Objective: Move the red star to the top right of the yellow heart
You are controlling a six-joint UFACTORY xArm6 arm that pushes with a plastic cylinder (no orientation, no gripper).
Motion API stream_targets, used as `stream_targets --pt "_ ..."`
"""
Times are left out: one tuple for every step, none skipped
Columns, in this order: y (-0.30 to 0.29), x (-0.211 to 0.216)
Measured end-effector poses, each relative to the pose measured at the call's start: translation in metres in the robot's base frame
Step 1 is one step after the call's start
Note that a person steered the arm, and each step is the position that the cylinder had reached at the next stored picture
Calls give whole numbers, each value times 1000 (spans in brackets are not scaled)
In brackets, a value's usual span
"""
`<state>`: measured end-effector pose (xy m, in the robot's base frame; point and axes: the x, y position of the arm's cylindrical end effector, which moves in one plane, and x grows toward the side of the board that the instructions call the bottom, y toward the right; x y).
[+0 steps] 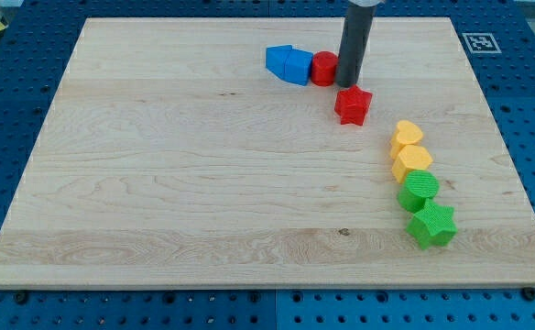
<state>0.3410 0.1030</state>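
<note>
The red star [353, 105] lies on the wooden board, right of centre in the upper half. The yellow heart [408, 134] lies to its lower right, at the top of a column of blocks. My tip [346, 85] stands just above the star's upper left edge, touching or nearly touching it, and right beside a red cylinder [323, 69].
A blue block [289, 64] lies left of the red cylinder. Below the yellow heart sit a yellow hexagon [411, 161], a green cylinder [419, 191] and a green star [431, 225]. The board's right edge [504, 137] is close to that column.
</note>
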Motion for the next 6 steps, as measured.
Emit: stream_targets --pt "-11 20" --pt "-21 50" --pt "-4 55" --pt "-28 55" --pt "-51 78" --pt "-44 111"
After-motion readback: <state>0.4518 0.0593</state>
